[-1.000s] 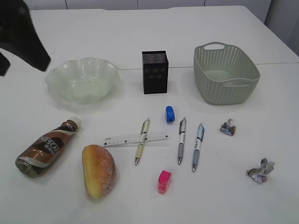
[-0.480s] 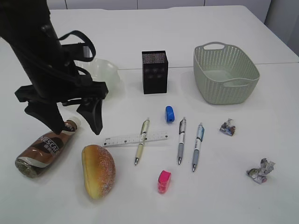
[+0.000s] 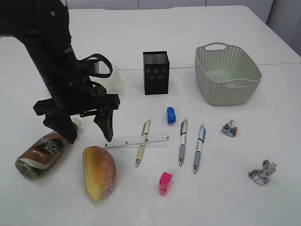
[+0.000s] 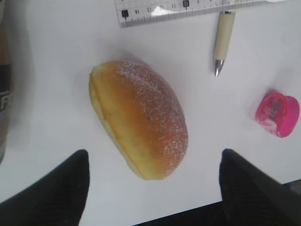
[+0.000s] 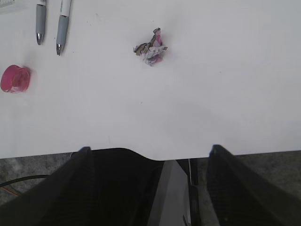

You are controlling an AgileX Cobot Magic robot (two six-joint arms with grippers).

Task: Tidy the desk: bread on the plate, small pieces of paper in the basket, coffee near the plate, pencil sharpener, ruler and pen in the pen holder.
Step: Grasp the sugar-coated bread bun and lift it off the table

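We see the bread (image 3: 99, 172) lying on the desk (image 3: 235, 197) near its front edge, toward the left front corner, with nothing gripping it. Above it hangs the left gripper (image 3: 87, 131), its fingers (image 4: 56, 188) spread wide and released; in the left wrist view they flank the bun on either side without touching it. The coffee (image 3: 44, 151) lies on its side just left of the bread, partly hidden by the arm. Behind the bread, the ruler (image 3: 136, 140) lies flat with a cream pen (image 3: 143, 148) crossing over it. A pink sharpener (image 3: 165, 182) sits to the right of the bread, and a blue sharpener (image 3: 171, 115) farther back. Two more pens (image 3: 182, 141) lie side by side near the middle. The plate (image 3: 113, 77) is mostly hidden behind the left arm, toward the rear left. The pen holder (image 3: 155, 72) stands near the middle rear, and the basket (image 3: 227, 73) toward the rear right. Two small pieces of paper (image 3: 229, 128) lie apart toward the right edge. The right gripper (image 5: 148, 155) hangs past the desk's front edge, fingers apart and empty.
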